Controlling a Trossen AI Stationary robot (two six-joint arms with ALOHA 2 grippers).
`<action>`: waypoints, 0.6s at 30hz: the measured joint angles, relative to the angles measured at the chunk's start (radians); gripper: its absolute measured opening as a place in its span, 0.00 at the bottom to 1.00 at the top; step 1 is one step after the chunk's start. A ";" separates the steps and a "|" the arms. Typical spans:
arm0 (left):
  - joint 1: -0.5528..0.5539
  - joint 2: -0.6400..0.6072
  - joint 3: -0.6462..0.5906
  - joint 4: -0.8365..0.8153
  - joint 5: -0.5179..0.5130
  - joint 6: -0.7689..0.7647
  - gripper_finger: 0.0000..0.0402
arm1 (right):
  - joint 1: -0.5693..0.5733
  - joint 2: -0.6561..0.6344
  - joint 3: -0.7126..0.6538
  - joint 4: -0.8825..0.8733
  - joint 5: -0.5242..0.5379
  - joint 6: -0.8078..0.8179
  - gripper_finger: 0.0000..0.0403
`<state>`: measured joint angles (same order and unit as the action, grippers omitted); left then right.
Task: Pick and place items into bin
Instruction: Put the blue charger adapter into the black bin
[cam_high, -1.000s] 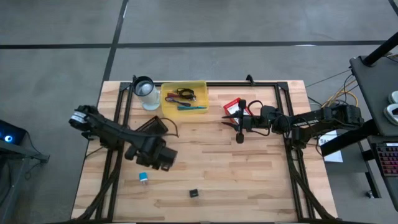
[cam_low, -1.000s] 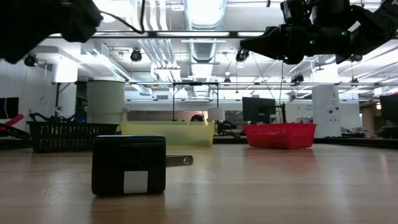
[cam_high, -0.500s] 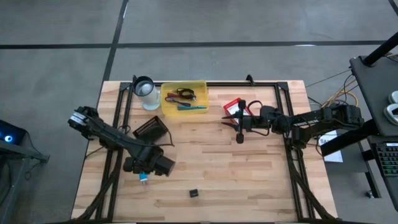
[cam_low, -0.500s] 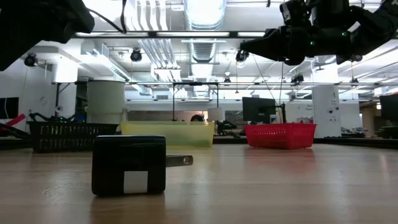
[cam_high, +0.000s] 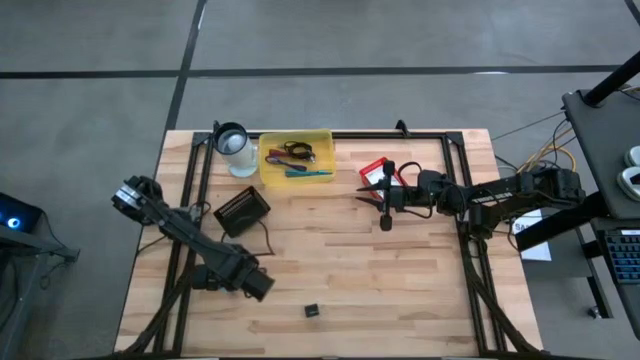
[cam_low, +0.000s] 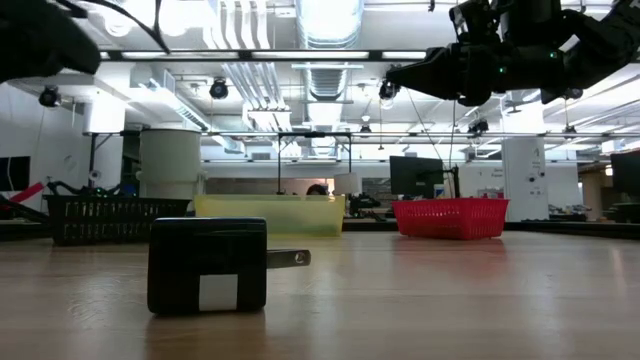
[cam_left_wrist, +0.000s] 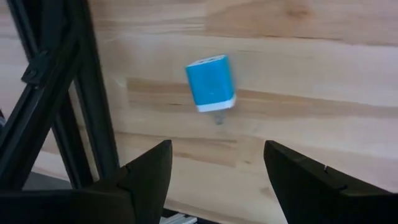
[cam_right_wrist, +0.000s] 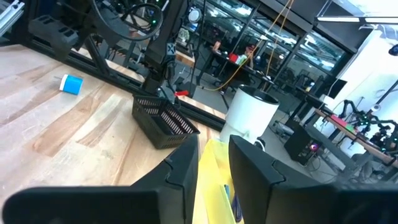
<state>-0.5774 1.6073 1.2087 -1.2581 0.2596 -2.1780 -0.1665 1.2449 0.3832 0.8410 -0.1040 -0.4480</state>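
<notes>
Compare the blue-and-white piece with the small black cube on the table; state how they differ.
The blue-and-white piece is bright blue with a white end; the black cube is dark with a pale patch on one side. The blue piece lies under the open left gripper; the black cube lies free, no gripper over it. In the high view the left arm hides the blue piece, while the cube shows plainly. Both are small, lie loose on the wooden table, and are outside the yellow bin.
</notes>
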 joint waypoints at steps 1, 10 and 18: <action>-0.008 0.000 -0.008 0.005 0.000 -0.022 0.59 | 0.000 0.000 0.000 0.000 0.000 0.000 0.19; -0.040 -0.001 -0.137 0.177 -0.005 -0.086 0.59 | 0.000 0.000 0.000 -0.008 0.000 0.002 0.17; -0.040 -0.025 -0.216 0.187 -0.014 -0.095 0.59 | 0.000 0.000 0.000 -0.008 0.000 0.000 0.17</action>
<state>-0.6170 1.5819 0.9924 -1.0714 0.2453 -2.2732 -0.1665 1.2449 0.3832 0.8330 -0.1040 -0.4480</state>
